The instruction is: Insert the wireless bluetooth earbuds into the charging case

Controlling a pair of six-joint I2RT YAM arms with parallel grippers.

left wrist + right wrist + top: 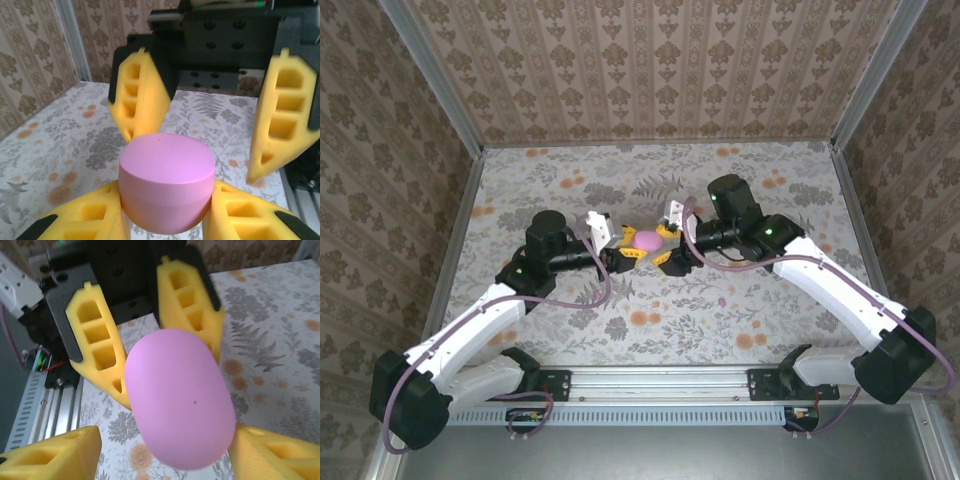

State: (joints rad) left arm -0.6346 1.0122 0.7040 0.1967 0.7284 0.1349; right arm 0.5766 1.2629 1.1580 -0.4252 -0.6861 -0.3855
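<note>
The pink charging case (pixel 647 240) hangs above the table's middle between both arms, its lid closed. My left gripper (pixel 623 256) is shut on it. In the left wrist view its yellow fingers (pixel 85 217) press both sides of the case (pixel 166 182). My right gripper (pixel 672 252) faces it from the other side and stands open around it. In the right wrist view its left finger (pixel 55 455) is clear of the case (pixel 180 400). A tiny pink earbud (pixel 722 300) lies on the cloth to the right, in front of the right arm.
A floral cloth (pixel 770 200) covers the table. Patterned walls with metal corner posts (pixel 430 75) close in the left, back and right. A metal rail (pixel 660 378) holding both arm bases runs along the near edge.
</note>
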